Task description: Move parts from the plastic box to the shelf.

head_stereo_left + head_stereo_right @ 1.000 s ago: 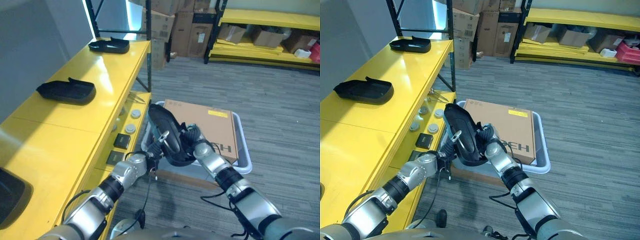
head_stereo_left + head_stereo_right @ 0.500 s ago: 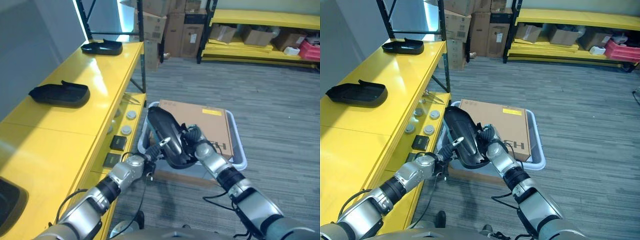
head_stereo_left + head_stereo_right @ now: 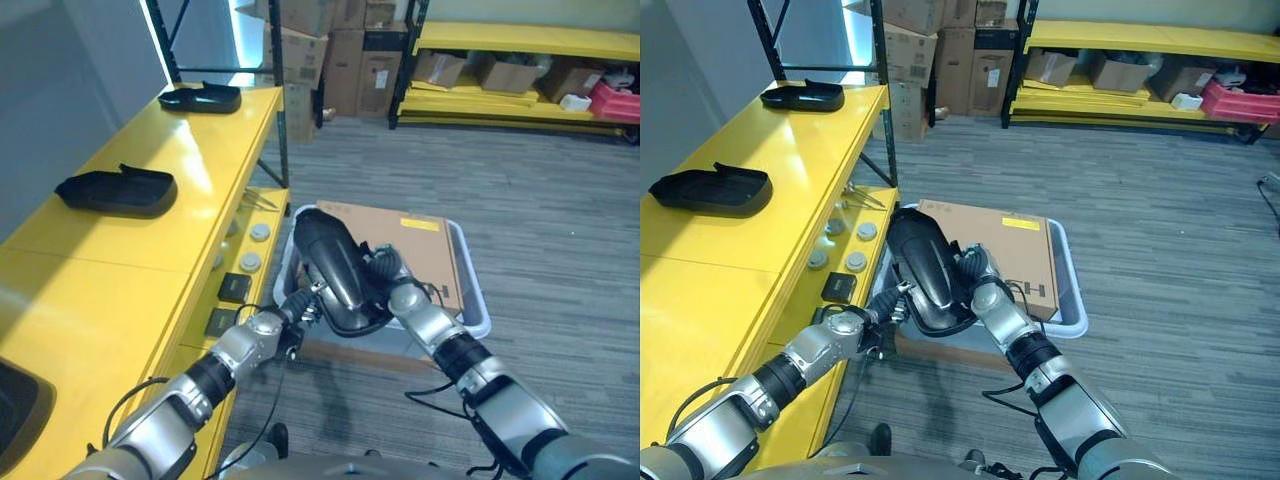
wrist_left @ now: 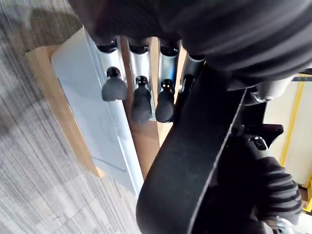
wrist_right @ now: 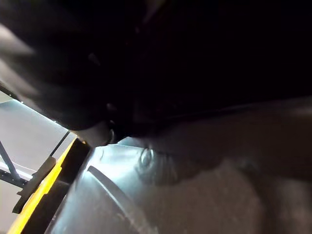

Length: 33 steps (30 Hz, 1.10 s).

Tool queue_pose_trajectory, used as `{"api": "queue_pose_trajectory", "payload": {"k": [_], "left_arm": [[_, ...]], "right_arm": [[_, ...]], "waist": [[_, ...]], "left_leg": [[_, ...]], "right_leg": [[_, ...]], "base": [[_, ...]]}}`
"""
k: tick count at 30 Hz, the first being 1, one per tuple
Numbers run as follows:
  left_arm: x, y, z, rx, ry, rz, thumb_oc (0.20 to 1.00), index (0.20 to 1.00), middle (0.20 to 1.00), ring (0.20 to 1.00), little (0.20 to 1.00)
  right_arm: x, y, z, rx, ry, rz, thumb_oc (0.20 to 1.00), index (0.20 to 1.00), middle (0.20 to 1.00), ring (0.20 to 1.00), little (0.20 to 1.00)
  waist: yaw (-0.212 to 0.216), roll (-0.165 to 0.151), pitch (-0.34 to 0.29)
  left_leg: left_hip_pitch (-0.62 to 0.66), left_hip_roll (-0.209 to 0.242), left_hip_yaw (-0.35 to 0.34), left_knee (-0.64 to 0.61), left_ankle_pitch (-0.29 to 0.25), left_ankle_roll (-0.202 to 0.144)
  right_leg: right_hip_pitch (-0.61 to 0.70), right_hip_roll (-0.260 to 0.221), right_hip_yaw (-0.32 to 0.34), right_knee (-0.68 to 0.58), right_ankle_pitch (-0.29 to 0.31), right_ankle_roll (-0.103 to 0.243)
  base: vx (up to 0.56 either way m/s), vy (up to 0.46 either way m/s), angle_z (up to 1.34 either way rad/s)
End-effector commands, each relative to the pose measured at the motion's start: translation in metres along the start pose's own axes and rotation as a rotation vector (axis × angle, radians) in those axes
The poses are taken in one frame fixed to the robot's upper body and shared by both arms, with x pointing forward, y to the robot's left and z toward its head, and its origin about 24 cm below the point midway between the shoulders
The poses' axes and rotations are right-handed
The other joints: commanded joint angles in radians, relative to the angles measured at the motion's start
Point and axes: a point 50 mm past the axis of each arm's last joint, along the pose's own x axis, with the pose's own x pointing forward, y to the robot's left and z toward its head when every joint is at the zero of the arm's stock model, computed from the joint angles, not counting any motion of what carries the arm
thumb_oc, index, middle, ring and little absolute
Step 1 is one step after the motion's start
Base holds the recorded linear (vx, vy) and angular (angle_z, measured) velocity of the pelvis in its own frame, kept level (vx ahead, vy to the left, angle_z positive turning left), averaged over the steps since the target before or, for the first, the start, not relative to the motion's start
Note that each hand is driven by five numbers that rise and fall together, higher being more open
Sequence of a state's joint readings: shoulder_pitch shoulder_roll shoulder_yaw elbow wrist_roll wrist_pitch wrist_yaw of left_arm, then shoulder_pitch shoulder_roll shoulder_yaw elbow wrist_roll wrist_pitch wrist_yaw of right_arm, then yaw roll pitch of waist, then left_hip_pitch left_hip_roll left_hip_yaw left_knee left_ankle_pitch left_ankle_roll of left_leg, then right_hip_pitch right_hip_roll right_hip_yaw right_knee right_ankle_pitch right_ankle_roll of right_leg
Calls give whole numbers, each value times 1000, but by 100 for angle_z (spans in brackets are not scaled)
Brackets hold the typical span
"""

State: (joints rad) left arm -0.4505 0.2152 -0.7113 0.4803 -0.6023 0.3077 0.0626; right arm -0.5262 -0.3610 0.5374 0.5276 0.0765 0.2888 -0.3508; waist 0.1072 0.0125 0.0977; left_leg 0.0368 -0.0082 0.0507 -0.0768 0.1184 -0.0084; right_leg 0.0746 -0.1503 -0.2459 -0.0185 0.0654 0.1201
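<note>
At frame centre, both hands are holding a black part [image 3: 335,270] tilted above the box [image 3: 476,300], which is carrying a cardboard carton [image 3: 415,245]. The left hand [image 3: 292,312] is gripping its lower left edge, fingers [image 4: 141,100] curling beside the rim. The right hand [image 3: 385,285] is gripping its right side. Two more parts [image 3: 115,190] are lying on the yellow shelf [image 3: 200,160] at upper left.

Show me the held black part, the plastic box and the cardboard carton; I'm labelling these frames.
black part [image 3: 330,262], left eye view, glossy upper back.
plastic box [image 3: 1077,305], right eye view, right rim.
cardboard carton [image 3: 415,245], left eye view, bare top face.
</note>
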Motion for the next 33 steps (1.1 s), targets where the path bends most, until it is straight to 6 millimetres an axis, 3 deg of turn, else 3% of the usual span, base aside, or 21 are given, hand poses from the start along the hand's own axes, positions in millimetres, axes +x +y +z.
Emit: {"api": "queue_pose_trajectory", "payload": {"k": [1,4,5,6,13,19,26,33], "left_arm": [[7,-51,77,59,-326,-113,200,200,200,200,200],[6,-44,80,37,-356,-56,200,200,200,200,200],[5,-41,81,17,-370,-37,200,200,200,200,200],[4,-39,82,-1,-382,-23,200,200,200,200,200],[-16,-20,107,-100,-564,64,200,200,200,200,200],[-43,12,133,-136,-722,160,200,200,200,200,200],[-64,48,137,-127,-835,292,200,200,200,200,200],[-87,75,120,-135,-898,420,200,200,200,200,200]], "right_arm": [[0,21,51,81,-160,74,200,200,200,200,200],[-1,21,52,134,-147,60,200,200,200,200,200],[-1,20,54,166,-144,57,520,520,520,520,520],[-2,20,55,192,-141,50,1000,1000,1000,1000,1000],[-6,16,63,306,-111,3,1000,1000,1000,1000,1000],[-5,7,54,361,-77,-39,1000,1000,1000,1000,1000],[-8,3,10,347,26,-58,1000,1000,1000,1000,1000],[-35,21,-68,303,232,0,1000,1000,1000,1000,1000]], "waist": [[34,-12,-48],[36,-12,-46],[38,-11,-44],[39,-11,-44],[65,-6,-38],[92,-3,-43],[99,-2,-54],[100,2,-56]], "left_leg": [[-1,-8,-19,11,-80,0],[1,-7,-21,13,-81,-1],[1,-8,-22,14,-81,-2],[1,-8,-23,14,-81,-3],[5,-10,-41,15,-83,-3],[3,-17,-57,16,-82,0],[-5,-28,-68,18,-84,7],[-17,-49,-84,20,-89,23]], "right_leg": [[-13,-39,-13,65,-51,73],[-12,-39,-13,67,-51,74],[-12,-40,-13,67,-51,74],[-11,-40,-14,67,-50,75],[-1,-46,-25,64,-49,75],[6,-50,-35,58,-46,72],[-2,-56,-38,67,-54,72],[-20,-58,-26,93,-69,74]], "base": [[0,0,0],[0,0,0],[0,0,0],[0,0,0],[0,0,0],[-6,8,2],[0,0,0],[-14,-4,-4]]}}
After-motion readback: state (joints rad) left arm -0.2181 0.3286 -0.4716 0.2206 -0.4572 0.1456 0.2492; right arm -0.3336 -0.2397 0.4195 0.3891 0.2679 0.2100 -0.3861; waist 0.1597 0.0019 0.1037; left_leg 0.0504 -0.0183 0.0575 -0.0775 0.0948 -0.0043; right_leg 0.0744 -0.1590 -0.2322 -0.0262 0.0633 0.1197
